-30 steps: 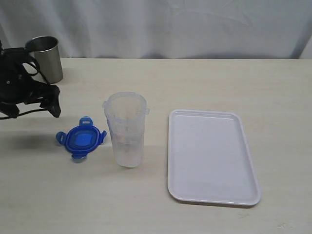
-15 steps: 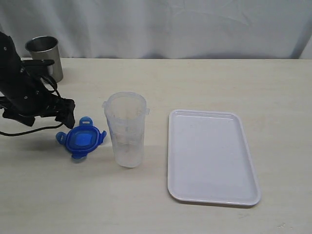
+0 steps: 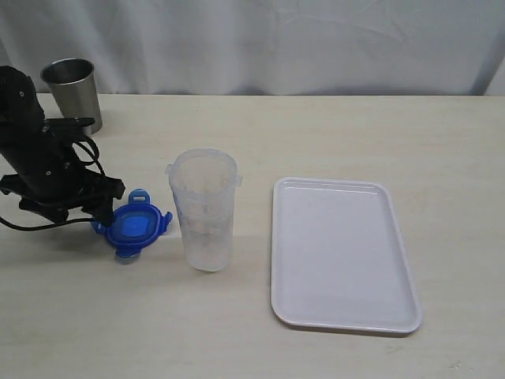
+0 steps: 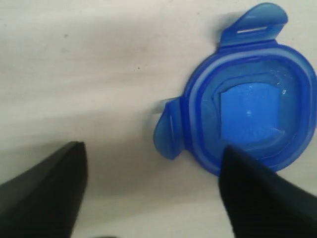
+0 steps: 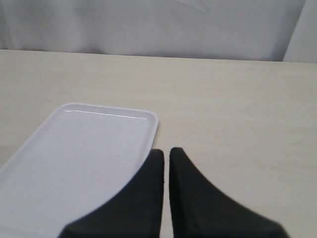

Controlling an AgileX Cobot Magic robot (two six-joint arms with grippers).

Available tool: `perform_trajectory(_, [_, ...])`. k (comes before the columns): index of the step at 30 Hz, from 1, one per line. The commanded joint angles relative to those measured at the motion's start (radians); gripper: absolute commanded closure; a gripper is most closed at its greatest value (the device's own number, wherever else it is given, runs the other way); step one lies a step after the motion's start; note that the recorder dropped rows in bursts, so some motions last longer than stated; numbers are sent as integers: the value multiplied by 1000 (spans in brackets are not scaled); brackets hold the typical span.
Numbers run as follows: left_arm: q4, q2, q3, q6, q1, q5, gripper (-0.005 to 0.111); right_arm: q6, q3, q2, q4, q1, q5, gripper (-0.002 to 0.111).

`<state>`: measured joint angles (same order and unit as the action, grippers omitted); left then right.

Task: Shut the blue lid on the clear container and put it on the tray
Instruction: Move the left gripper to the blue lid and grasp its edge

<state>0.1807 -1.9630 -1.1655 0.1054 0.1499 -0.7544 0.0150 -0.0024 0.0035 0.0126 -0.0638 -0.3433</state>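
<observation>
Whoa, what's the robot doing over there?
The robot's left pincer is open and down by the blue lid. The lid lies flat on the table beside the clear container, and it is not gripped yet. The container stands upright with its top open. The white tray next to it has nothing on it. The right pincer is shut near the tray, holding nothing. A steel cup stands at the back.

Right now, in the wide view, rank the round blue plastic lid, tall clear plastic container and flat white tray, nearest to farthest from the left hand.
1. blue lid, right beside the left hand.
2. clear container, middle.
3. tray, far right.
</observation>
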Motion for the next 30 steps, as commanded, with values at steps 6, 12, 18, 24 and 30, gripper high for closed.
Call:
perform_trajectory(6, [25, -2, 5, -2, 5, -25, 58, -4, 2, -4, -1, 3, 2, 104])
perform_trajectory(12, [75, -2, 5, 3, 5, -23, 58, -4, 2, -4, -1, 3, 2, 104])
perform_trajectory(18, [75, -2, 48, 11, 2, 70, 58, -4, 2, -4, -1, 3, 2, 104])
perform_trajectory(24, [104, -2, 88, 36, 2, 156, 59, -4, 2, -4, -1, 3, 2, 104])
perform_trajectory(30, [155, -2, 88, 51, 2, 162, 59, -4, 2, -4, -1, 3, 2, 104])
